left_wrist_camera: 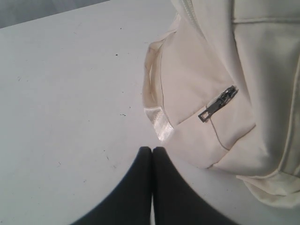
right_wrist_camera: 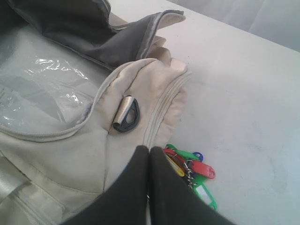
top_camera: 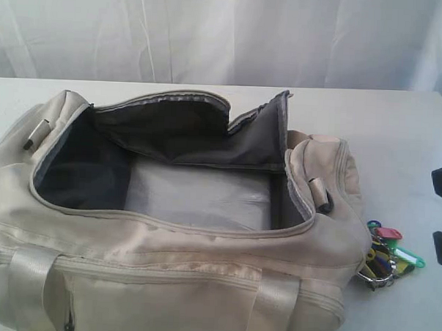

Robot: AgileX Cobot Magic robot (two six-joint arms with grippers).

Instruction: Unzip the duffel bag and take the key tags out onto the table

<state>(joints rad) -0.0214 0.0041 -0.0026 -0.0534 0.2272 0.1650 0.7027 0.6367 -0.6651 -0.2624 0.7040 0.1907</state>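
Right wrist view: right hand (right_wrist_camera: 149, 149) pinched closed, holding nothing, key tags (right_wrist_camera: 194, 168) lying on the table (right_wrist_camera: 243, 93) just beside its tips — clear of the unzipped duffel bag (right_wrist_camera: 70, 154). Left hand (left_wrist_camera: 151, 150) nearly closed, seemingly pinching the bag's fabric. Looks finished — next, let go and back away cleanly.

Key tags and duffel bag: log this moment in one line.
duffel bag: unzipped, open | key tags: out on table beside bag | left hand: nearly shut, seemingly pinching bag fabric | right hand: shut, empty
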